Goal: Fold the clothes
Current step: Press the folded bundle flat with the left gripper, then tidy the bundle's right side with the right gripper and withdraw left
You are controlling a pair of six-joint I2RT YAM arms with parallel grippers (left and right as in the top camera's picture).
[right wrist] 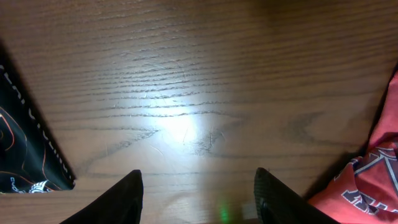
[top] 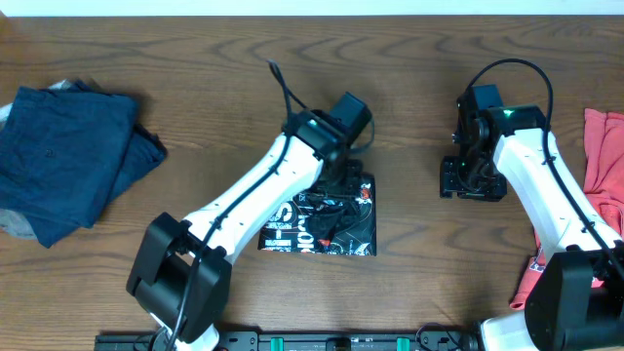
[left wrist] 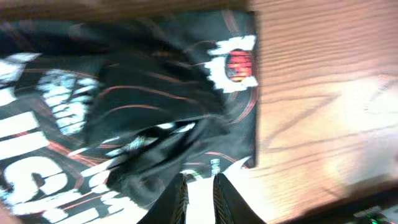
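The clothes, a black sports shirt with orange wavy lines and white lettering, lie folded into a small rectangle at the table's middle. In the left wrist view the shirt fills the left and centre, with a loose rumpled fold on top. My left gripper hovers over the shirt, its fingers a narrow gap apart with nothing between them. In the overhead view the left gripper sits over the shirt's upper right part. My right gripper stands open over bare wood, to the right of the shirt's corner.
A plain navy garment lies in a heap at the far left. A red T-shirt with white print lies at the right table edge, close to my right gripper; its corner shows in the right wrist view.
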